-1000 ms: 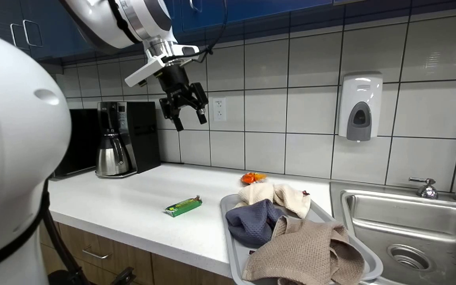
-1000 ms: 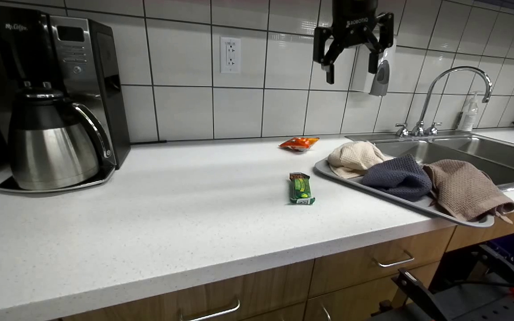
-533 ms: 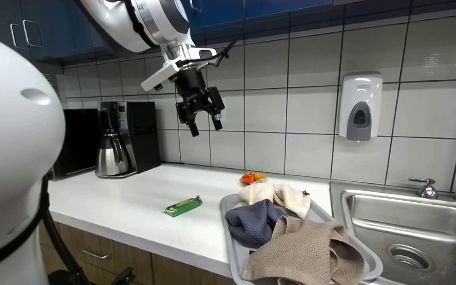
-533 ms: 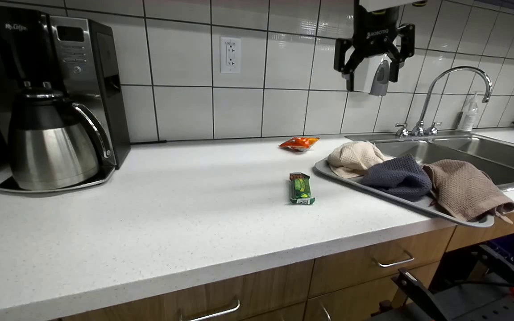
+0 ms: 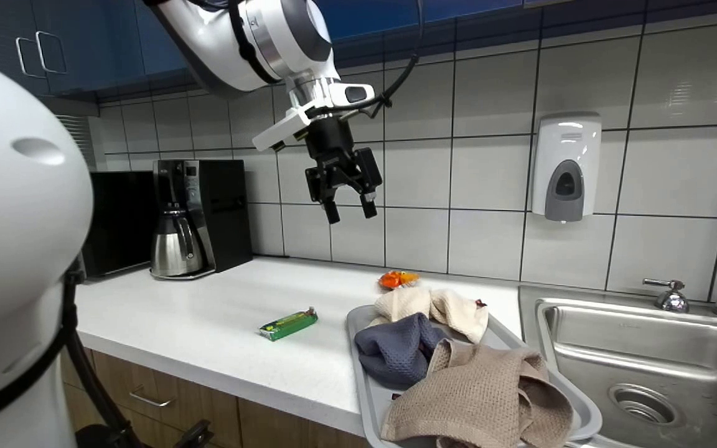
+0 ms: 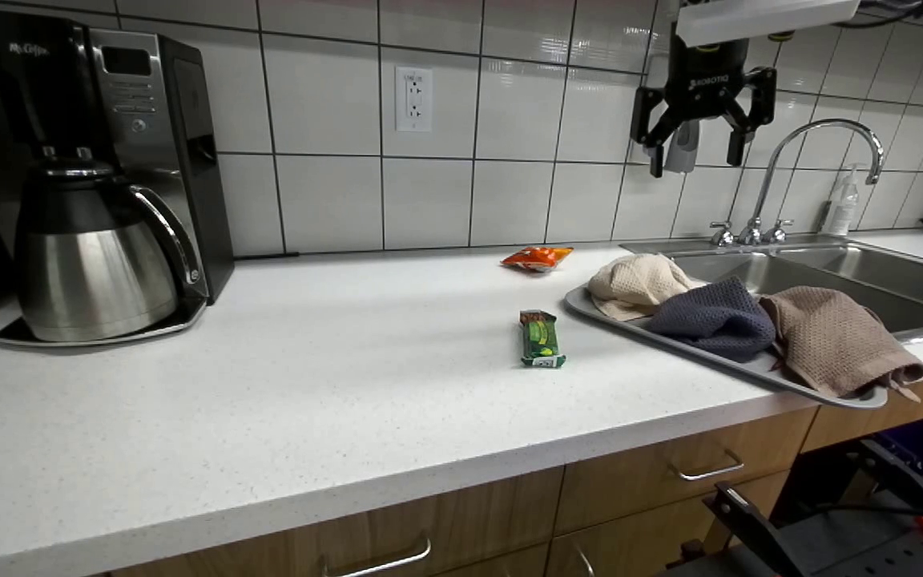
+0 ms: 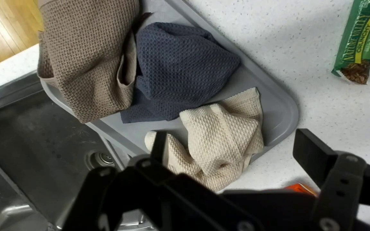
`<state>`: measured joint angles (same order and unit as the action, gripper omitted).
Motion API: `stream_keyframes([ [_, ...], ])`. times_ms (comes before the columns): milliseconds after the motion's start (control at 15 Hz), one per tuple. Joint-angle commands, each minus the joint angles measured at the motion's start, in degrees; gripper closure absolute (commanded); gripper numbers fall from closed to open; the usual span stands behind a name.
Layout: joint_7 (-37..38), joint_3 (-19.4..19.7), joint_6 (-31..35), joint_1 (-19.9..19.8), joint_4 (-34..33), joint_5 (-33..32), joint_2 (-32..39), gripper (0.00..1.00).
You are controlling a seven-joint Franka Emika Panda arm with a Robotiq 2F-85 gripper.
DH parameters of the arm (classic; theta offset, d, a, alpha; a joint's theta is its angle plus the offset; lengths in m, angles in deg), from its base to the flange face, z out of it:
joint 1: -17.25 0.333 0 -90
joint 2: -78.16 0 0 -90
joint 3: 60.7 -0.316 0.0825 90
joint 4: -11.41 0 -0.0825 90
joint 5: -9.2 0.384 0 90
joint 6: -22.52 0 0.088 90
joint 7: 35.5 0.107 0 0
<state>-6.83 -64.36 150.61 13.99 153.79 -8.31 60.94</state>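
Cream cloth [image 7: 217,141] lies bunched at one end of the tray [image 7: 276,109], covering part of its rim, and the tool [image 5: 351,213] hangs above, spread wide, holding and touching nothing. In the wrist view the tool's two sides frame the cloth (one of them overlaps its edge there, though both exterior views show a gap beneath). It should be light, limp and soft, not fragile, and the coarse weave ought to grip well rather than slip; lifted, it would likely sag. The raised fold near its middle looks the best place to take hold, pinched from above, since the flatter edges lie close to the tray.

Blue cloth [image 7: 181,67] crowds it on one side, touching or nearly so, and could be caught along with it; brown cloth [image 7: 92,54] lies beyond that, a corner hanging past the rim. An orange packet [image 6: 538,258] sits on the desk [image 6: 309,385] just beside the cream cloth. The sink [image 5: 638,336] borders the tray, a green bar [image 7: 360,45] lies near it on the desk, and the coffee maker [image 5: 221,214] stands well apart.
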Motion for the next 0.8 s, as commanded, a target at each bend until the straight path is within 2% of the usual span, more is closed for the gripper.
stream_keyframes([
  [0, -1.4, 1.5, 3.8, -1.4, -0.6, 1.8, 3.0, 0.00],
  [333, -1.3, 2.9, 7.3, -1.4, -3.2, 4.0, 9.0, 0.00],
  [733, -0.8, 3.7, 8.0, -0.7, -7.8, 6.6, 15.0, 0.00],
])
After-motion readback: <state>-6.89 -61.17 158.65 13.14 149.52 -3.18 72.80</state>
